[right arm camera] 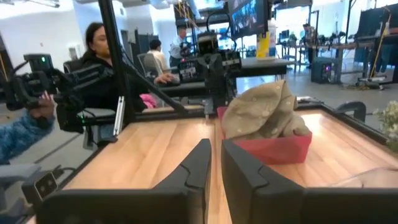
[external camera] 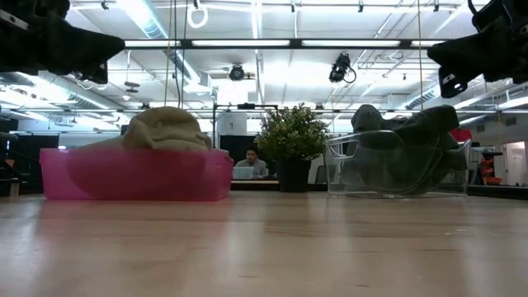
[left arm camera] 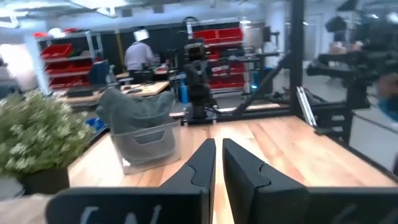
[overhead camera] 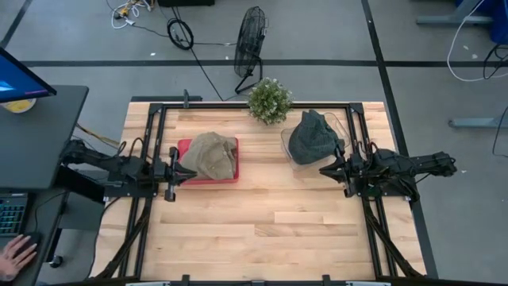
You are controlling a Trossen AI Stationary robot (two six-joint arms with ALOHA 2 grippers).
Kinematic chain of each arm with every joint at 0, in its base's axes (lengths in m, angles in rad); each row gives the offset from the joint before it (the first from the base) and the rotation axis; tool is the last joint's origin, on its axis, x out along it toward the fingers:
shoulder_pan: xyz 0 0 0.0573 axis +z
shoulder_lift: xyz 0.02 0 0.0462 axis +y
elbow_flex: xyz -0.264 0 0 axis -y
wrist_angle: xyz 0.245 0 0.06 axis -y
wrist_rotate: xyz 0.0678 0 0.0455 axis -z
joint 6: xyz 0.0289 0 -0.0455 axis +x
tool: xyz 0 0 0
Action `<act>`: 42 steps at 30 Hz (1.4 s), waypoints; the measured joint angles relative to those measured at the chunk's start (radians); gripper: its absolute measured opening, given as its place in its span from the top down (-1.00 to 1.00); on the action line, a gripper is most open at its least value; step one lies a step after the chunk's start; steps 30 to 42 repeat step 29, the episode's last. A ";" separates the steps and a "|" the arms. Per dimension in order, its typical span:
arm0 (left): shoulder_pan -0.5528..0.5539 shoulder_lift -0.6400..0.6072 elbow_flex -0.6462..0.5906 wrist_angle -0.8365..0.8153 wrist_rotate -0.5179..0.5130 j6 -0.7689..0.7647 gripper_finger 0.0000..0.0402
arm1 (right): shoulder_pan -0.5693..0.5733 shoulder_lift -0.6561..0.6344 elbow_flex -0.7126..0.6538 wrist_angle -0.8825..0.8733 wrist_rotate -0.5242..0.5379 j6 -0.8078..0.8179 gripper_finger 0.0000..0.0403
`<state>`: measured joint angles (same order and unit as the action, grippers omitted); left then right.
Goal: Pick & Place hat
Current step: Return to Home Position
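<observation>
A tan hat [overhead camera: 211,155] lies heaped in a red bin [overhead camera: 187,146] left of the table's middle; it also shows as the tan hat [right arm camera: 261,112] in the right wrist view. A dark grey hat [overhead camera: 313,137] sits in a clear bin [overhead camera: 287,147] to the right, seen too as the grey hat [left arm camera: 137,111]. My left gripper [overhead camera: 179,170] hovers shut just left of the red bin, above the table. My right gripper [overhead camera: 325,169] hovers shut near the clear bin's near edge. Neither touches anything.
A potted plant [overhead camera: 269,99] stands at the far edge between the bins. A black frame [overhead camera: 254,103] rims the table. Bare wood [overhead camera: 270,230] stretches across the near half. People sit beyond the table in the wrist views.
</observation>
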<state>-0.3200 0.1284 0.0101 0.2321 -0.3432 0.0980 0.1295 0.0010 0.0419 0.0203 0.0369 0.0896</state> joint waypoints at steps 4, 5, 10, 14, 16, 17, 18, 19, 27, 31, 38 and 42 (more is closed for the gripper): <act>0.031 0.000 0.000 -0.036 0.026 0.023 0.84 | 0.000 0.000 0.000 -0.047 0.000 0.000 0.79; 0.042 0.000 0.000 -0.054 0.026 0.018 0.84 | 0.000 0.000 0.000 -0.058 0.000 0.003 0.79; 0.077 0.001 0.000 -0.164 0.028 -0.083 0.84 | 0.000 0.001 0.000 -0.075 0.000 0.005 0.79; 0.078 0.006 0.000 -0.173 0.029 -0.062 0.84 | 0.000 0.002 0.000 -0.074 0.000 0.005 0.79; 0.078 0.008 0.000 -0.175 0.029 -0.027 0.84 | 0.000 0.002 0.000 -0.074 0.000 0.006 0.79; 0.078 0.009 0.000 -0.176 0.029 -0.013 0.84 | 0.000 0.002 0.000 -0.074 0.000 0.006 0.79; 0.078 0.009 0.000 -0.176 0.029 -0.011 0.84 | 0.000 0.002 0.000 -0.074 0.000 0.006 0.79; 0.078 0.009 0.000 -0.176 0.029 -0.011 0.84 | 0.000 0.002 0.000 -0.074 0.000 0.006 0.79; 0.078 0.009 0.000 -0.169 0.027 -0.008 0.84 | 0.000 0.002 0.000 -0.074 0.000 0.006 0.79; 0.078 0.009 0.000 -0.169 0.026 -0.008 0.84 | 0.000 0.002 0.000 -0.074 0.000 0.006 0.79; 0.078 0.009 0.000 -0.169 0.026 -0.008 0.84 | 0.000 0.002 0.000 -0.074 0.000 0.006 0.79; 0.078 0.009 0.000 -0.169 0.026 -0.008 0.84 | 0.000 0.002 0.000 -0.074 0.000 0.006 0.79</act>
